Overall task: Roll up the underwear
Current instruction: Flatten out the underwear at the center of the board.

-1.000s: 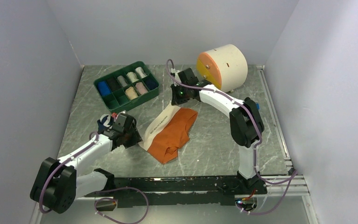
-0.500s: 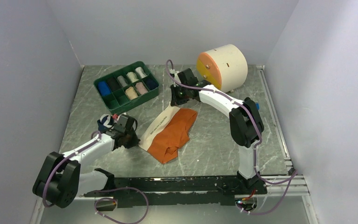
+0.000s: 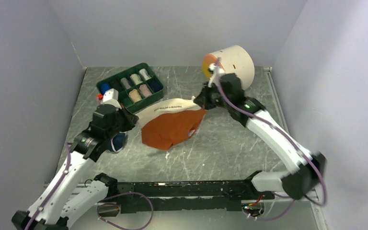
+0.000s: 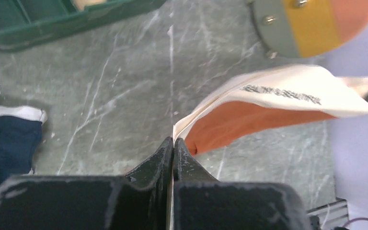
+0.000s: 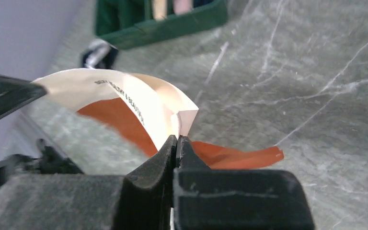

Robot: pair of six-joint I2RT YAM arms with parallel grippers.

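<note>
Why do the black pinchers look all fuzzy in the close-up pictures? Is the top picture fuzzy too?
Left wrist: the left gripper sits right at the lens, so it blurs; the table looks sharper. Right wrist: the right gripper blurs likewise, yet the orange underwear shows fairly crisp lettering. Top external: mostly sharp, only the right arm looks smeared.

The right gripper (image 5: 176, 139) has its jaws pinched on the cream waistband of the orange underwear (image 5: 124, 120), which arcs leftward above the marbled table (image 5: 306, 76). A green tray (image 5: 182, 23) sits beyond.
</note>
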